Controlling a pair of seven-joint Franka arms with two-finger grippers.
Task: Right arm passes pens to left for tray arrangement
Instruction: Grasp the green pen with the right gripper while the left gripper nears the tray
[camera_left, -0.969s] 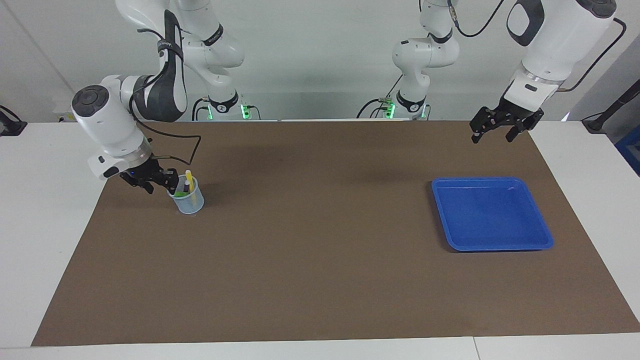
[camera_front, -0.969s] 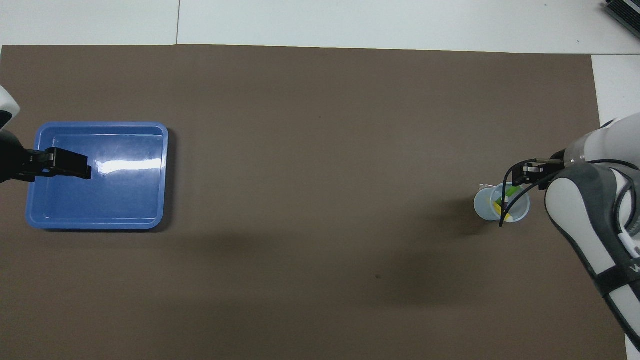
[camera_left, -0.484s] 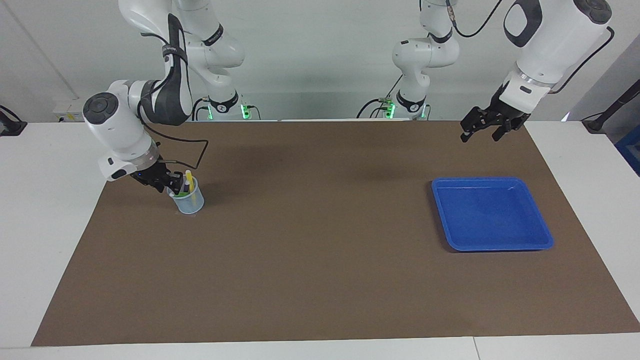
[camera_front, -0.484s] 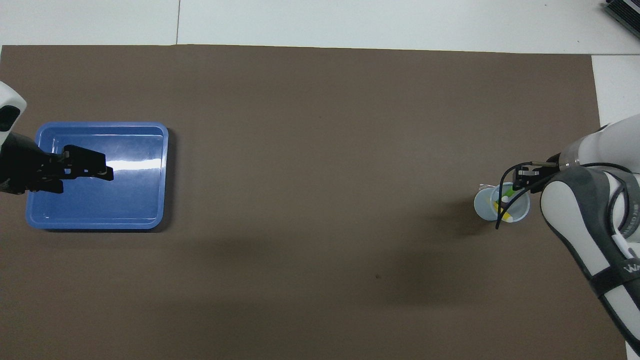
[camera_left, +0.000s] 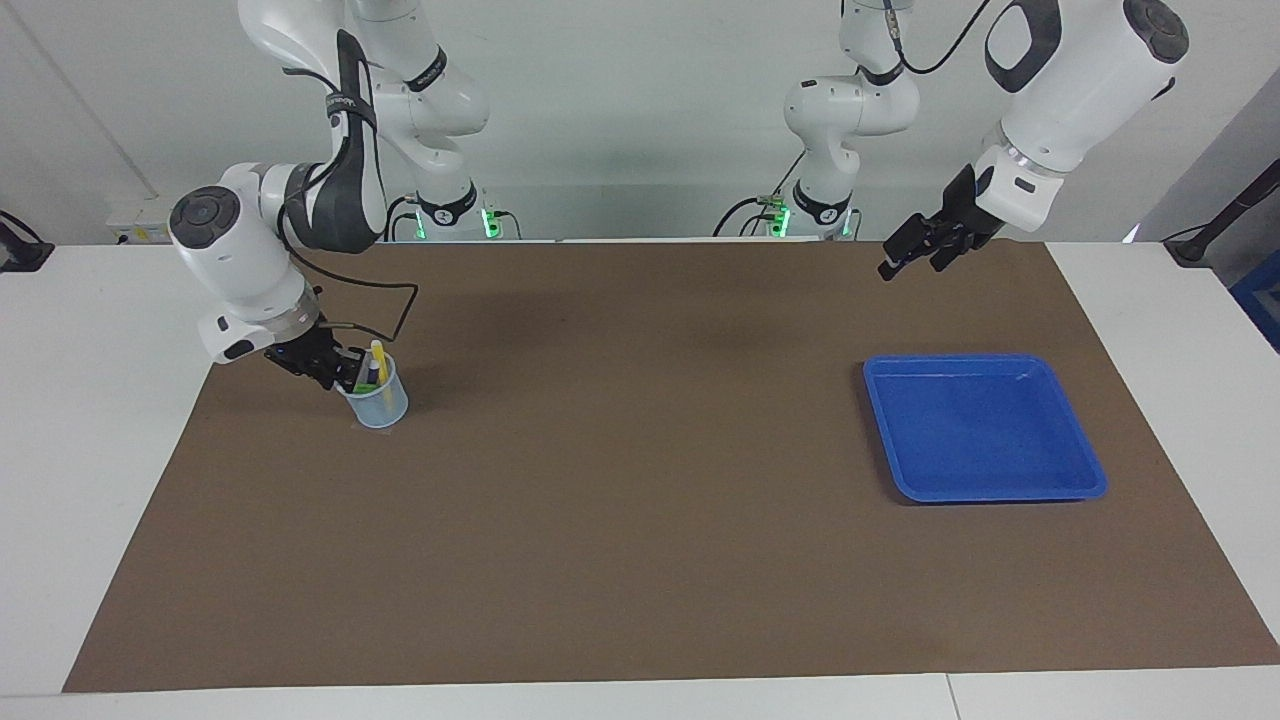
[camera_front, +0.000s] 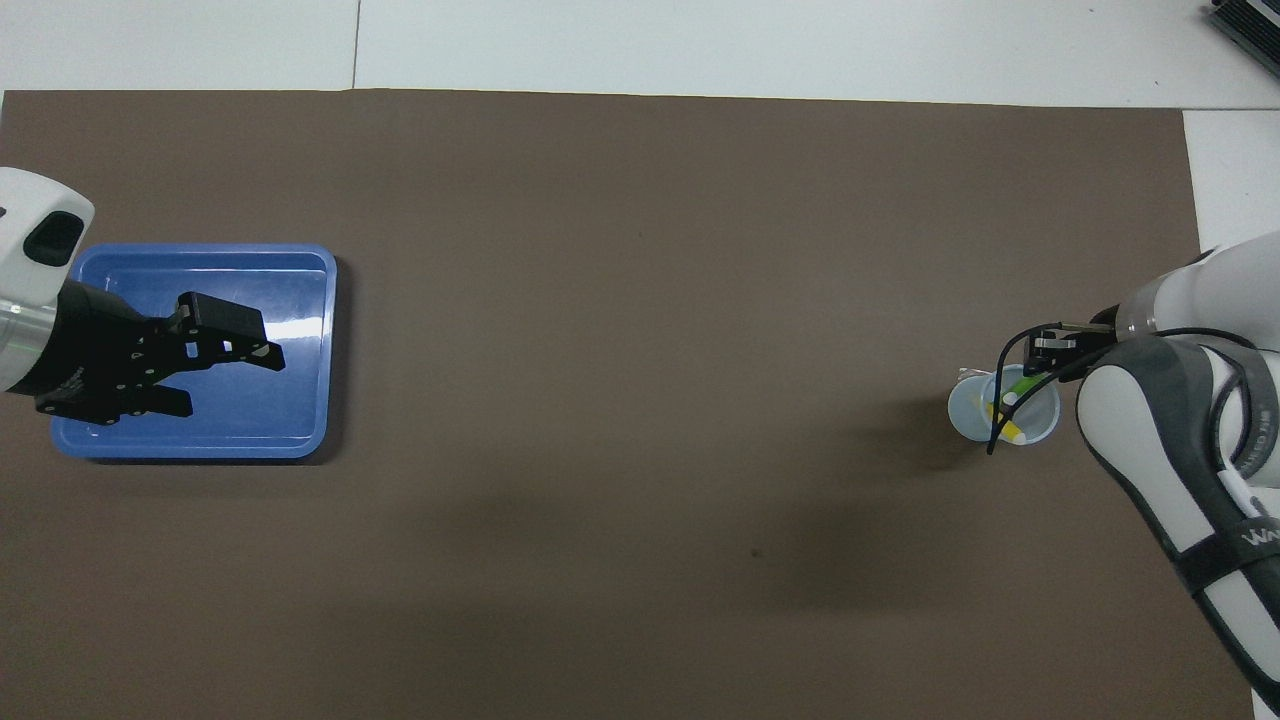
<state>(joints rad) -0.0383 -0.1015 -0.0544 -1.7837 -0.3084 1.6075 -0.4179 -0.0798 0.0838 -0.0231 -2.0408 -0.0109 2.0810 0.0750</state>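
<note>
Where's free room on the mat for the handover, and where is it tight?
Free: the brown mat between the mesh cup and the blue tray; the tray holds nothing. Tight: the cup, where the right gripper crowds the pens. The left gripper hangs open above the mat.

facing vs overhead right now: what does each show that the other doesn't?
Facing only: both arm bases and upper links; the left claw raised, open, well above the mat, nearer the robots than the blue tray; the yellow pen standing upright in the mesh cup, with the right claw at the cup's rim.

Overhead only: a look down into the cup, with green and yellow pens leaning across it; the left claw appears over the tray, which is only its height.

Both: brown mat, empty tray, cup with pens at the right arm's end.
</note>
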